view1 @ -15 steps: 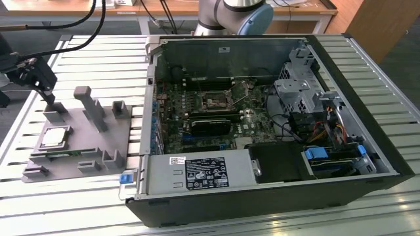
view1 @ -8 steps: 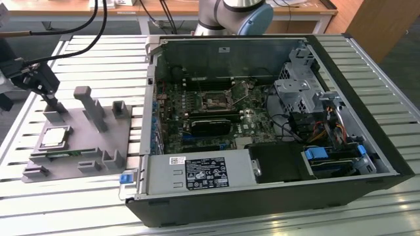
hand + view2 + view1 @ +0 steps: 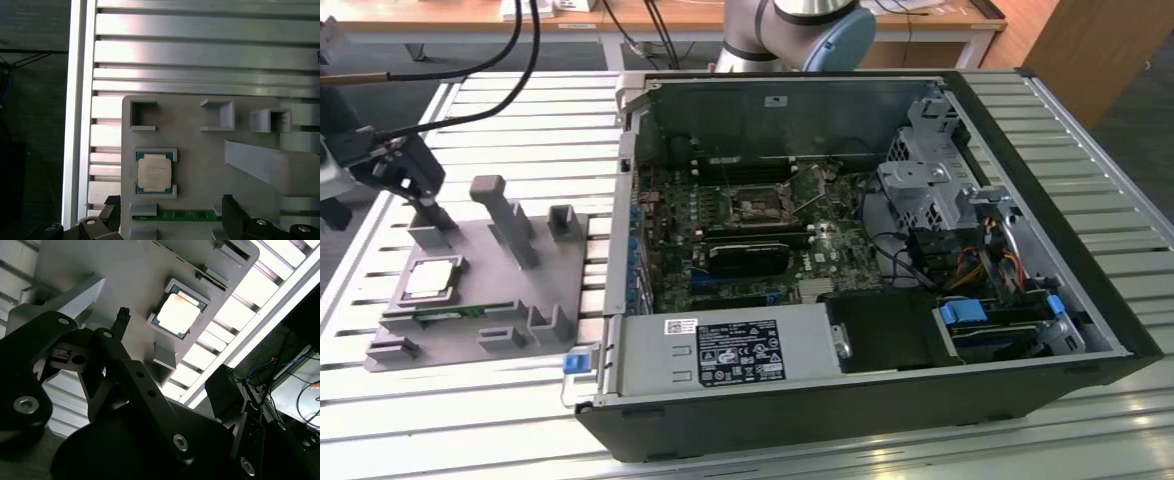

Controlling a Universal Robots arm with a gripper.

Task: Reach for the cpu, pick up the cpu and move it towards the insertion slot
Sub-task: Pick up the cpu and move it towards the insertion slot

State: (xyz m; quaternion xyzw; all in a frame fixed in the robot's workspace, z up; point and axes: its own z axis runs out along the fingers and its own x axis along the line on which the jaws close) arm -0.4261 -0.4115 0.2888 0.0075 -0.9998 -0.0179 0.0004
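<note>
cpu (image 3: 432, 278) lies flat in a square pocket of the grey fixture (image 3: 487, 290), at the middle left of the exterior view, silver top up. The gripper (image 3: 420, 200) hangs above the fixture's far end, toward the upper left of that frame, near the cpu but not touching it. From that angle I cannot tell how its jaws stand.

The first wrist view settles it. Two black fingertips (image 3: 114, 204) stand wide apart with nothing gripped between them, and the cpu (image 3: 155, 172) sits untouched in its pocket. A narrow green circuit strip (image 3: 175, 216) runs along a groove just beside the pocket.

In the second wrist view the cpu (image 3: 179, 314) shows its thin rim and bright top beyond the dark linkages of the hand.

The insertion slot (image 3: 757, 207) appears in the exterior view, a small framed square on the board inside the open computer case (image 3: 854, 420), well apart from the cpu, near the frame's centre.
</note>
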